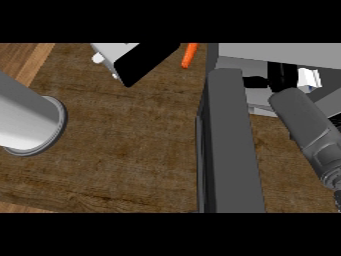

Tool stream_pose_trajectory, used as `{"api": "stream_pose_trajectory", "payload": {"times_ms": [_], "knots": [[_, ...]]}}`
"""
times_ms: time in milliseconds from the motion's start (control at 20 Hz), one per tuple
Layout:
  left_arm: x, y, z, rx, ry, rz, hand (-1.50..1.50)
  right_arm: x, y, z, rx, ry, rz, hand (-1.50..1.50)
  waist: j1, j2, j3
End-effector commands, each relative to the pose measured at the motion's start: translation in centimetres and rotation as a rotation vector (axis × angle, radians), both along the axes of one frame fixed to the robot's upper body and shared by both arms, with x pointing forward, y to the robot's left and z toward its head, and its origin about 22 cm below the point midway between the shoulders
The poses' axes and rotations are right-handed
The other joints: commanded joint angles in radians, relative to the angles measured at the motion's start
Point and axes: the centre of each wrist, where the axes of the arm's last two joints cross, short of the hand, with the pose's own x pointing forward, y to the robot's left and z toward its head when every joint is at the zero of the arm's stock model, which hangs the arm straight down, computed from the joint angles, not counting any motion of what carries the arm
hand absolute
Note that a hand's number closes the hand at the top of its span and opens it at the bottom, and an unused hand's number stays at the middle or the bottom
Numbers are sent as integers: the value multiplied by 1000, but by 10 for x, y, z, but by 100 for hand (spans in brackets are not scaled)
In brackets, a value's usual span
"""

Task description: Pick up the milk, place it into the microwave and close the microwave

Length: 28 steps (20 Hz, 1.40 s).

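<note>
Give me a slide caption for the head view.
Right arm extends past the open microwave door, its hand beside the milk.

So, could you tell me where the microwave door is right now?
In the head view the microwave door stands open right of centre, between the wooden counter on its left and the right forearm.
</note>
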Motion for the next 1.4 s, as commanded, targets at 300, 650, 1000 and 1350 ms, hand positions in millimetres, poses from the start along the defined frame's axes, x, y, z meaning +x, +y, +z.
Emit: {"api": "stream_pose_trajectory", "payload": {"times_ms": [300,650,1000,1350], "knots": [[12,-10,-8,13,9,-134,-150,3,23,2,188,47,188,-150,-15,-14,-1],[18,-23,-21,-11,27,-210,-150,-13,16,-29,405,65,311,-150,-56,-31,-2],[30,-36,-24,-12,44,-269,-150,-21,18,-44,589,126,380,-150,-90,-49,-5],[33,-84,-12,-27,65,-340,150,-47,17,-82,765,209,503,-150,-118,-64,-5]]}}
